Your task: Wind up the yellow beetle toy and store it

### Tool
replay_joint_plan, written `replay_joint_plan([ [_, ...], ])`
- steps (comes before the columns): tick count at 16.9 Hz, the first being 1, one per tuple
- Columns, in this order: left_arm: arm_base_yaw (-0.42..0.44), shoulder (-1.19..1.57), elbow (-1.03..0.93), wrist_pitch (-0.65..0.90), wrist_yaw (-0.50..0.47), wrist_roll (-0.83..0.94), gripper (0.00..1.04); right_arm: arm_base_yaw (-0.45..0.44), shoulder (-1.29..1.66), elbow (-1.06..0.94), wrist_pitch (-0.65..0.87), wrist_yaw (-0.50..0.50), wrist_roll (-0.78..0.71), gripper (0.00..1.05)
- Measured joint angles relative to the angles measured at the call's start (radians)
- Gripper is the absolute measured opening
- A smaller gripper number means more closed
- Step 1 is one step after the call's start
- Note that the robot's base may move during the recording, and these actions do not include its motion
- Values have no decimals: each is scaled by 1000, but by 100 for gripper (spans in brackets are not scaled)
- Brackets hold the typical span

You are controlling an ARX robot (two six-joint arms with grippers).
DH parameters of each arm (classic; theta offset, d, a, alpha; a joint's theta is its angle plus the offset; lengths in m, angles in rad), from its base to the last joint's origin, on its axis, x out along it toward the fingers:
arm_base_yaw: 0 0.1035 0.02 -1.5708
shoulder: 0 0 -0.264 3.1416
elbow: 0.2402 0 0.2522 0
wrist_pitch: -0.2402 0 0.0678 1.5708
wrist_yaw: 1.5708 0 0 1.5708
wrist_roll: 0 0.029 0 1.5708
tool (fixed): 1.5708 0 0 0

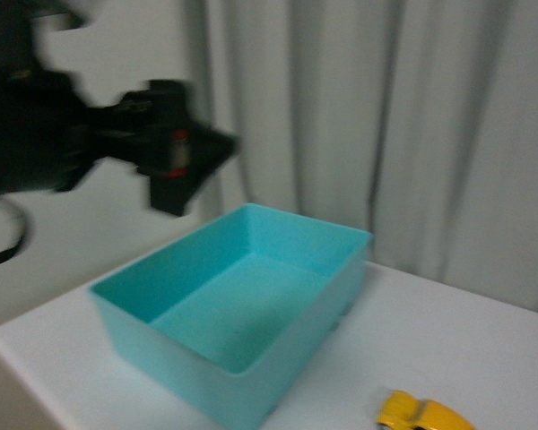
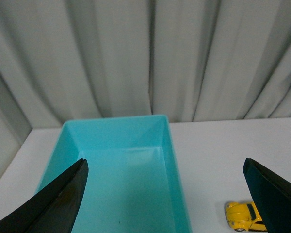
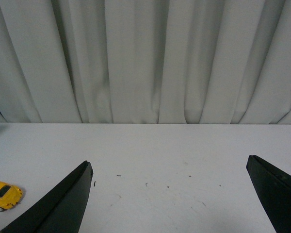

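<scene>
Lying outside bin point(image 1: 291, 354): yellow beetle toy point(image 1: 424, 416)

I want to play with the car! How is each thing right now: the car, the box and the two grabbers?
yellow beetle toy: on its wheels on the table, outside the box, not held.
teal box: upright, open top, empty.
left gripper: open, holding nothing.
right gripper: open, holding nothing.
</scene>
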Motion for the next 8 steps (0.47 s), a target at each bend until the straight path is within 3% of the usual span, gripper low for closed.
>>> replay_joint_plan([
  [3,-71,260,210,-13,96,262,98,0,0,0,0,0,0,98],
  [6,-153,488,448,-193,187,549,98,0,0,0,0,0,0,98],
  [8,-202,553,539,-292,196,688,98,0,0,0,0,0,0,98],
])
